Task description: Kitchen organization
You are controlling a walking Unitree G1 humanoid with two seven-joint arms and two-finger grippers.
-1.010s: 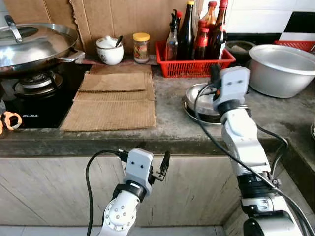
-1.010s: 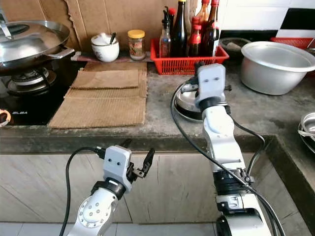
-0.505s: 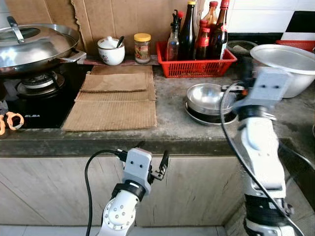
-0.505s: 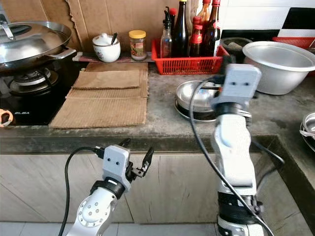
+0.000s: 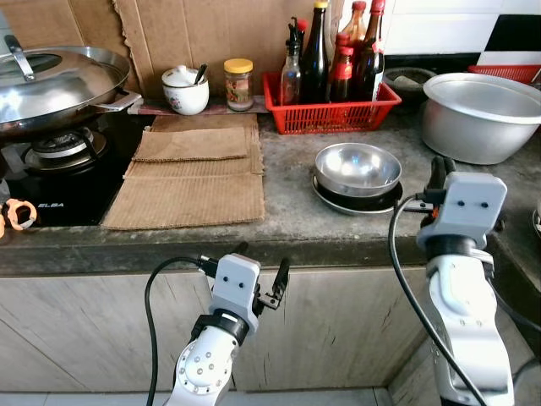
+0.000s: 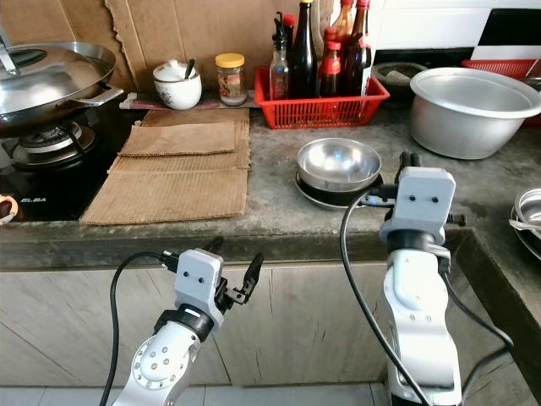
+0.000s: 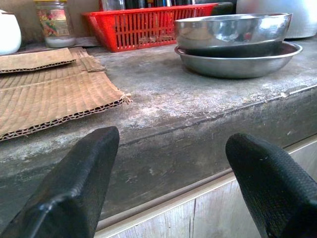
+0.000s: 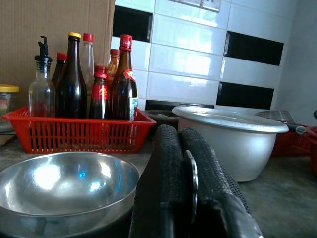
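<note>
A shiny steel bowl [image 5: 357, 167] sits stacked in a dark bowl on a steel plate [image 5: 326, 193] in the middle of the grey counter [image 5: 287, 211]. My right gripper [image 5: 439, 167] is just right of the stack, near the counter's front edge, pointing toward the back wall. In the right wrist view its fingers [image 8: 166, 163] are pressed together and shut, with the steel bowl [image 8: 64, 183] beside them. My left gripper [image 5: 262, 260] hangs open in front of the cabinet, slightly above the height of the counter top. Between its wide-apart fingers [image 7: 74, 188] I see the counter's front edge and the cabinet.
A lidded wok [image 5: 59, 80] sits on the gas stove at left, with cardboard sheets [image 5: 190, 173] beside it. Along the back stand a white pot [image 5: 186, 89], a jar [image 5: 239, 82] and a red basket of bottles [image 5: 334, 106]. A large metal basin [image 5: 482, 114] stands back right.
My right arm has pulled back from over the steel bowl, moving right and toward the counter's front edge. The left arm has stayed where it was.
</note>
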